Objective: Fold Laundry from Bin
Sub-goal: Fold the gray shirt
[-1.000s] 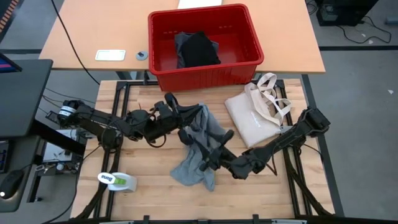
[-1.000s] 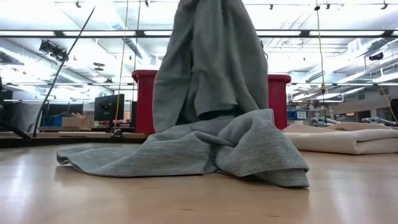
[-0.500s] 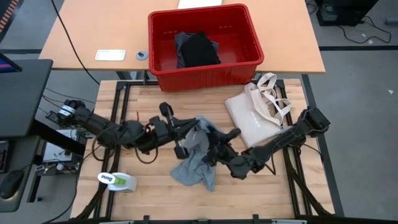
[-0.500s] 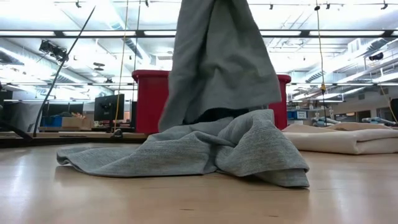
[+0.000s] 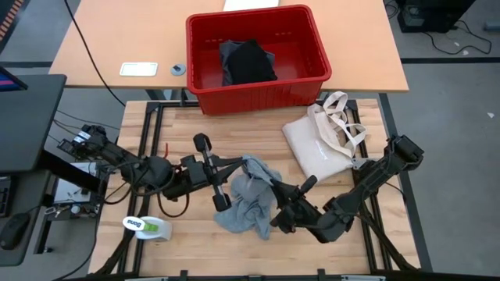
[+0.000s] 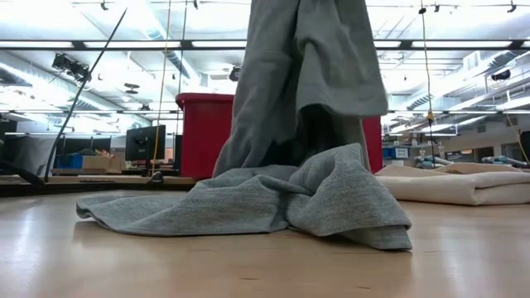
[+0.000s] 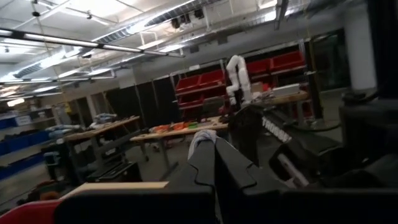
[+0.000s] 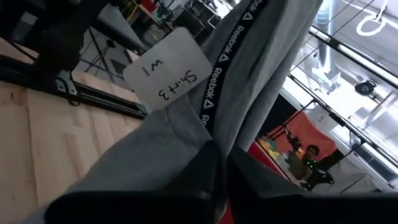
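The light grey T-shirt (image 5: 251, 197) is held up over the middle of the wooden table between both grippers. Its lower part (image 6: 248, 207) lies bunched on the table. My left gripper (image 5: 241, 162) is shut on the shirt's upper far edge. My right gripper (image 5: 275, 212) is shut on the shirt at its right side, by the neckband. The red bin (image 5: 205, 74) stands beyond the table's far edge, and a black garment (image 5: 248, 62) lies in it. My left gripper pinches a small bit of the grey cloth (image 7: 202, 138) between its two fingertips, coming from the table's left and pointing slightly upward. The shirt hangs below it and is slack. My right gripper pinches the shirt beside its taped neckband (image 8: 200, 130) between its two fingers, coming about level from the table's right. A white paper tag (image 8: 168, 71) sits just beyond the hold. The cloth there is lifted and the rest trails down to the table.
A cream tote bag (image 5: 320, 144) lies on the table's right part, close to the right arm. A green and white cleaner bottle (image 5: 147, 226) sits at the near left corner. Bare wood lies to the left of the shirt and beyond it.
My right gripper has shut on the shirt near its neckband, rolled, and drawn back toward the near right. My left gripper has carried the shirt's top toward the near edge while rolling. The hanging cloth has swung nearer, and the heap on the table has stayed put.
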Robot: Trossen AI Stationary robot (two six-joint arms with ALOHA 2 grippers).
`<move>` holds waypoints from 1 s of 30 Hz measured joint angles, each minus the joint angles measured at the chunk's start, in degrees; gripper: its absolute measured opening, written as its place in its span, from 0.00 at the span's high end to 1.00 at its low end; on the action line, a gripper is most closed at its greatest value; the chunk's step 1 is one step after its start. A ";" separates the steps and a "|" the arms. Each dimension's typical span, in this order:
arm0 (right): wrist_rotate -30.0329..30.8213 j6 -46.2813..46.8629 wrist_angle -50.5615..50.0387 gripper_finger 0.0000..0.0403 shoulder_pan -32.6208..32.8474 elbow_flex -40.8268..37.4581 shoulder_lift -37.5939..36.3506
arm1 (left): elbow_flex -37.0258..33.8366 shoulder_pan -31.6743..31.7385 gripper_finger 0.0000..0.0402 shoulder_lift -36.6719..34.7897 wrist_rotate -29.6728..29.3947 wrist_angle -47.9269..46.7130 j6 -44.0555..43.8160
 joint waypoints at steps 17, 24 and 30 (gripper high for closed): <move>-3.21 0.35 -0.43 0.62 -2.72 0.00 -0.02 | 0.04 -0.26 0.99 0.01 7.80 -0.03 -5.82; -0.96 0.01 -0.78 0.70 -2.97 0.00 -0.02 | 0.02 -2.22 0.99 -0.07 7.60 -0.09 -2.87; 0.72 -2.43 -0.89 0.96 -0.87 0.00 -0.02 | 0.02 -2.98 0.99 -0.37 7.24 0.07 -2.13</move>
